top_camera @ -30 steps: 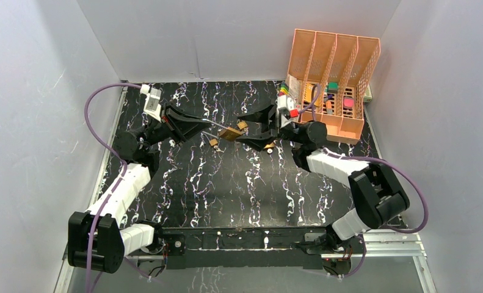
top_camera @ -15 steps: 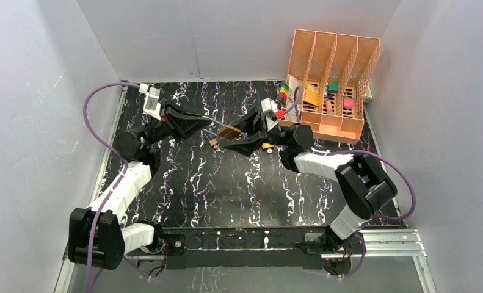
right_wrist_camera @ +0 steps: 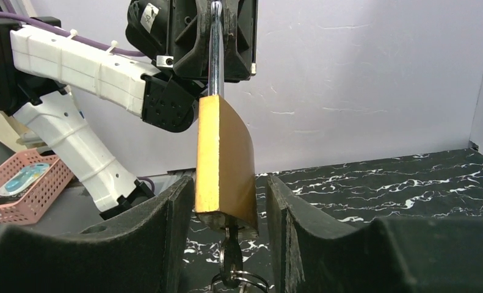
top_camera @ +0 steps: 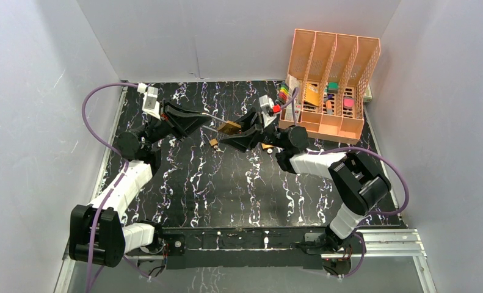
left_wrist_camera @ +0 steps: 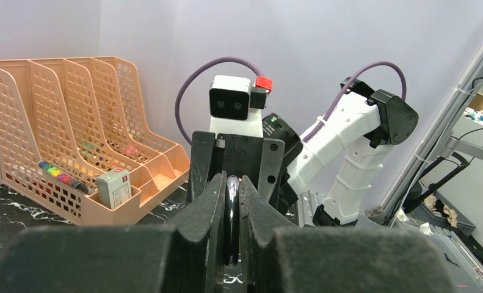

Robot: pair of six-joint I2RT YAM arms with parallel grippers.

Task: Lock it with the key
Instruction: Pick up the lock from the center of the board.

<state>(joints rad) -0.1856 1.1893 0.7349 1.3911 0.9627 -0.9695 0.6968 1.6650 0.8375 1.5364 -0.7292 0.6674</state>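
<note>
Start with your right fingers. They are spread, one on each side of the padlock, and are not clamped on it. On the right of the right wrist view there is a clear gap. On the other side the finger sits just beside the brass, and you cannot tell whether it touches.

Closest to the palm, down between the finger roots, the key sits in the keyway at the bottom of the body, with its ring below it. So the thing you must turn lies behind the fingertips, not ahead of them, and the right arm is the nearer one.

Moving outward, the brass body runs lengthwise along the fingers' own line, key end toward the right wrist and shackle end away. The padlock is held up off the worktop, between the two arms, over its far half.

Farther still, the left fingers are pressed together on the shackle and carry the whole lock. You cannot tell from here whether the shackle is seated in the body.

As I judge it, you would back the right fingers off along that axis until the tips are level with the key's head. Then pinch and twist while the left holds firm.

The orange file rack stands at the far right corner, well apart.
</note>
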